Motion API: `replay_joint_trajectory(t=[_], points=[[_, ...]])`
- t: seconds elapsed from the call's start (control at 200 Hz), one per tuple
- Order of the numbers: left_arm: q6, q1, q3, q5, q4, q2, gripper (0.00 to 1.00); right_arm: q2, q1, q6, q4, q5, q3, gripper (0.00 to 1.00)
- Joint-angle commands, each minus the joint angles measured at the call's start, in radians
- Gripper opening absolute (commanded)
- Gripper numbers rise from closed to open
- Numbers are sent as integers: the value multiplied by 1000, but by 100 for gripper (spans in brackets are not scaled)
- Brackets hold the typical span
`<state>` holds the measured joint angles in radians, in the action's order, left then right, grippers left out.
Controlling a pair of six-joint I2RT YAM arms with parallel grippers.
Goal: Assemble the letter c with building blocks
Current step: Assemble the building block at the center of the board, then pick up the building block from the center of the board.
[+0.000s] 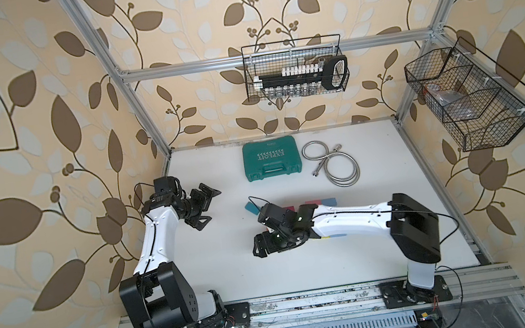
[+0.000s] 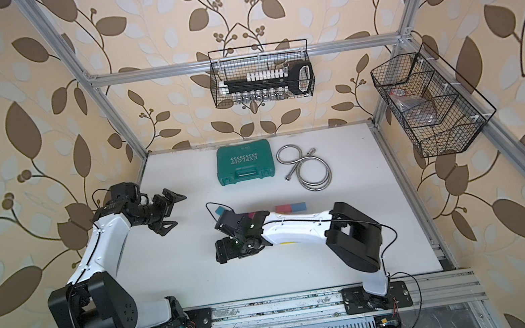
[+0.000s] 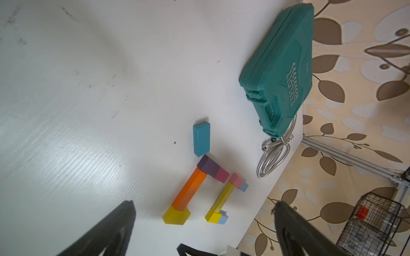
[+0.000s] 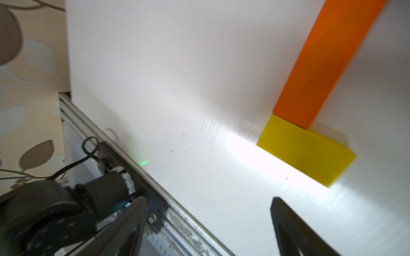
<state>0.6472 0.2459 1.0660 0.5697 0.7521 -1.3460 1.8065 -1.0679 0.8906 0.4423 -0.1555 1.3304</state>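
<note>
White, scuffed table inside an aluminium frame, with leaf-patterned wallpaper all round (a wire basket hangs at 12 o'clock). A green tool case lies at the table's 12 o'clock and a metal hose at 1. The building blocks lie about mid-table, mostly under the right arm. An orange bar touches a yellow block at one end and a purple block at the other. The right gripper gapes wide near the yellow block, holding nothing. The left gripper, at 9 o'clock, is spread wide too.

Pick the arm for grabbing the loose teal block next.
Left, likely: the left pincer, open, faces the teal block, nothing between. The right pincer, also open, sits by the yellow block.
</note>
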Motion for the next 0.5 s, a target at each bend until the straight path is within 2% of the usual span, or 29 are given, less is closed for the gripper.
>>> replay_joint_trajectory(t=[0.0, 0.095, 0.28, 0.36, 0.495], points=[[-106, -116, 119, -113, 90, -23, 99, -147, 88, -56, 81, 57, -60, 91], [-146, -236, 203, -249, 158, -87, 99, -227, 179, -86, 113, 66, -105, 98], [-149, -353, 302, -395, 235, -249, 99, -335, 339, -125, 138, 52, -191, 99], [-96, -369, 324, -425, 249, -289, 99, -345, 386, -162, 134, 33, -204, 99], [12, -366, 293, -480, 185, -256, 99, -284, 415, -312, 133, -35, -137, 97]])
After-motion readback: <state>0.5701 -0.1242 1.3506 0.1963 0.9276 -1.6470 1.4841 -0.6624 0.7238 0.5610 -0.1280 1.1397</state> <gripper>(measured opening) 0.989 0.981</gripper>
